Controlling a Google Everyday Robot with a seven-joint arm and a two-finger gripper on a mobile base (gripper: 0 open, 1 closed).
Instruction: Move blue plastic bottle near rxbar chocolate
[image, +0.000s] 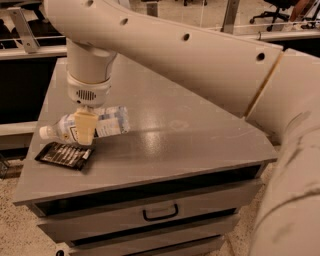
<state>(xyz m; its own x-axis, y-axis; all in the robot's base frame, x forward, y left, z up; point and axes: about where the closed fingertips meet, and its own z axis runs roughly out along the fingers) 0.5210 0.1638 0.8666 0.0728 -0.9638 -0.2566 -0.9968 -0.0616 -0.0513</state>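
One gripper is releasing the blue plastic bottle, its long axis lying sideways just behind the rxbar chocolate.

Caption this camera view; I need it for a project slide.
Gripper releases the blue plastic bottle on its side, just behind the rxbar chocolate on the gray cabinet top.

Hand releasing blue plastic bottle crowds rxbar chocolate; tabletop elsewhere open.
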